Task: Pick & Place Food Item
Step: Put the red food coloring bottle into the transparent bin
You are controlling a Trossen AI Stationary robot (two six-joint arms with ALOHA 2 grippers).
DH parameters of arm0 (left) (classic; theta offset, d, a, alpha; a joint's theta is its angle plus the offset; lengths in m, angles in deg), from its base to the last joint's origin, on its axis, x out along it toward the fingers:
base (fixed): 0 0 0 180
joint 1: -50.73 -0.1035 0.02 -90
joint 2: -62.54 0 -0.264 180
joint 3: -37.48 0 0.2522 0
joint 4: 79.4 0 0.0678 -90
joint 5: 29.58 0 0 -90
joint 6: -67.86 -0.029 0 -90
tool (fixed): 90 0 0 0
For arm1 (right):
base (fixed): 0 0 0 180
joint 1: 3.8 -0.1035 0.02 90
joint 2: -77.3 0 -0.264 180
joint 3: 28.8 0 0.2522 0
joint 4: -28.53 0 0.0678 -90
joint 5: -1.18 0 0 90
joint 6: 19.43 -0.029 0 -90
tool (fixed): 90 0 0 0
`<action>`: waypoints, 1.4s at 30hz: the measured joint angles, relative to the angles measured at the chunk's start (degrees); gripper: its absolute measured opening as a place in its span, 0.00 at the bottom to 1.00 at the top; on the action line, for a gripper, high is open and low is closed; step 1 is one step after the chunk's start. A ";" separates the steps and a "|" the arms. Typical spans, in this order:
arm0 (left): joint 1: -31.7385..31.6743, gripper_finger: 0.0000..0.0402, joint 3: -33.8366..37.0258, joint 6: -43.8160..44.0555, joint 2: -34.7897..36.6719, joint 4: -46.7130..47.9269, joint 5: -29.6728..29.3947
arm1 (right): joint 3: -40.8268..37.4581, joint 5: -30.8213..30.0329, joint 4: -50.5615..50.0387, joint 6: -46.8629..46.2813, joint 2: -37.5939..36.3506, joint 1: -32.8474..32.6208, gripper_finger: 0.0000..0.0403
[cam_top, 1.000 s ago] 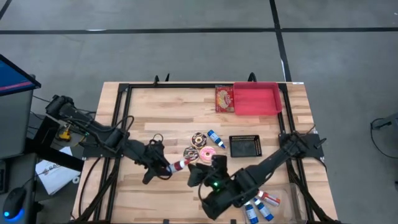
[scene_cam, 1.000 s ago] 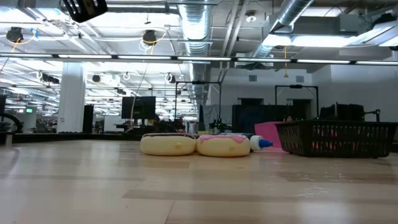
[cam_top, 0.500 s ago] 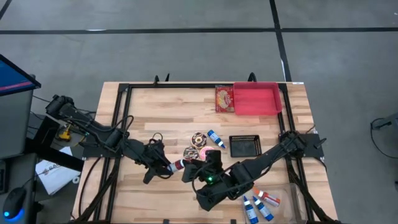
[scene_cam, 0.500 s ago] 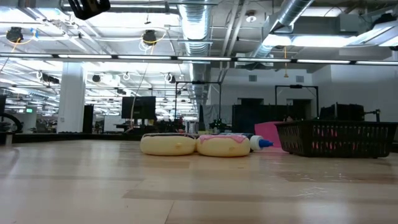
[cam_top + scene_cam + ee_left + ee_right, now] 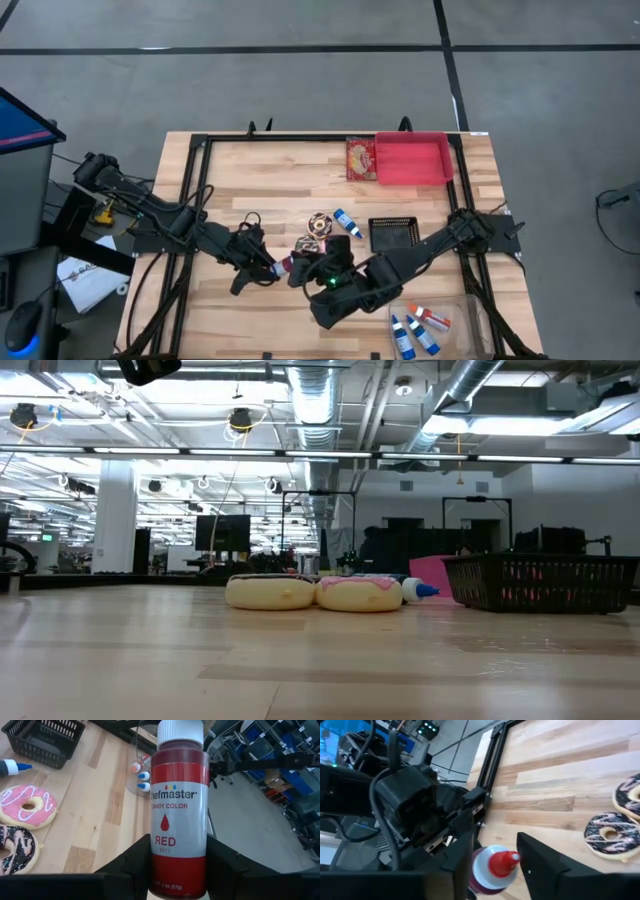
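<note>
One red candy-color bottle is hanging above the table's middle, gripped at its base by the left claw. Right claw has been sliding in from 4 o'clock and narrowing; now its fingers are straddling the bottle's cap without clearly pinching, so a handover is looking underway. Both arms are meeting tip to tip, tilted slightly down; donuts are lying at 1 o'clock.

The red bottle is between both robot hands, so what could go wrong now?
1. The left hand grips the red candy-colour bottle with a white cap low down, while the right hand closes around its cap end; a mistimed release could drop it.
2. It might fall onto the pink-iced doughnut or the chocolate-iced doughnut on the wooden table.
</note>
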 joint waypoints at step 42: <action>-2.31 0.58 -0.03 -11.32 8.30 8.07 -0.27 | -0.24 14.60 -35.38 -19.99 -0.01 -11.86 0.00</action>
